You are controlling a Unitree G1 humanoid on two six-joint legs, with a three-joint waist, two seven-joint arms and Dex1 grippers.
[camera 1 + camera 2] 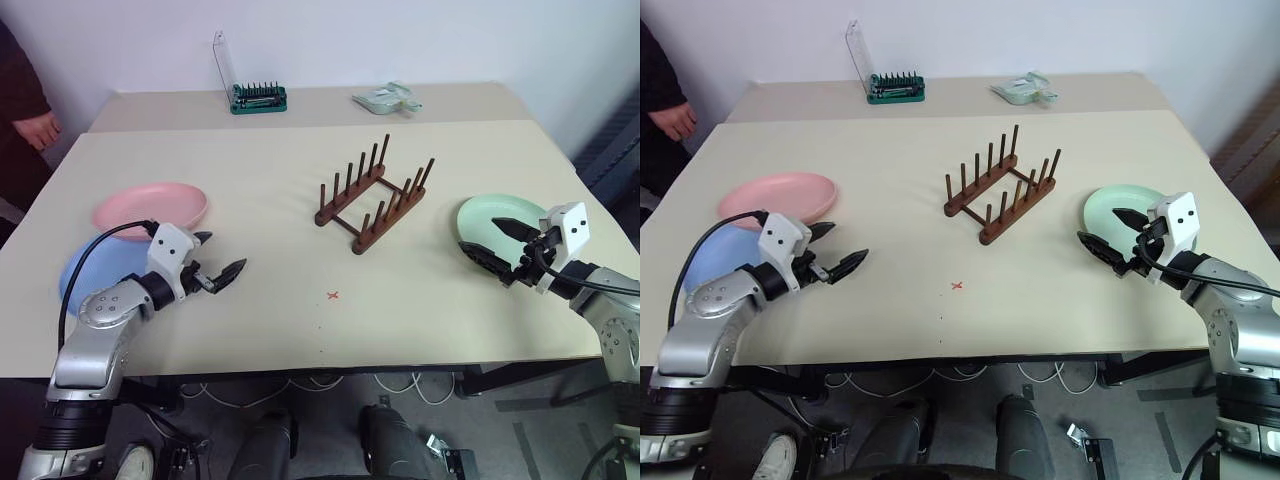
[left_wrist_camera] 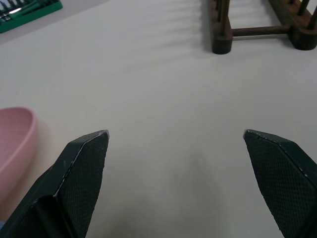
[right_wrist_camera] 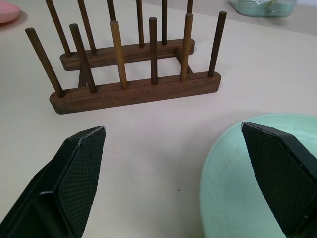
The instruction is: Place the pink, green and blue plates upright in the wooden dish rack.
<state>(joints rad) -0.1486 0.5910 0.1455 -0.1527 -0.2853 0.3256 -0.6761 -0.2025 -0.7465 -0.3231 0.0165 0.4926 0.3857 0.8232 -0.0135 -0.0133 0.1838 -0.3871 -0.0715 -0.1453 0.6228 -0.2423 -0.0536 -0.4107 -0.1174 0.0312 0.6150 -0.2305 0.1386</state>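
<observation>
Wood, plastic and matt surfaces before me

The wooden dish rack (image 3: 133,87) is dark, smooth timber; the green plate (image 3: 257,183) and pink plate (image 1: 150,207) look like matt plastic; my claw's fingers (image 2: 81,173) are black and finely textured; the counter (image 1: 300,260) is matt beige.

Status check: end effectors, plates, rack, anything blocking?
Left end effector open, beside pink plate and blue plate. Right end effector open over green plate. Rack empty, plates flat on table. Nothing blocking.
</observation>
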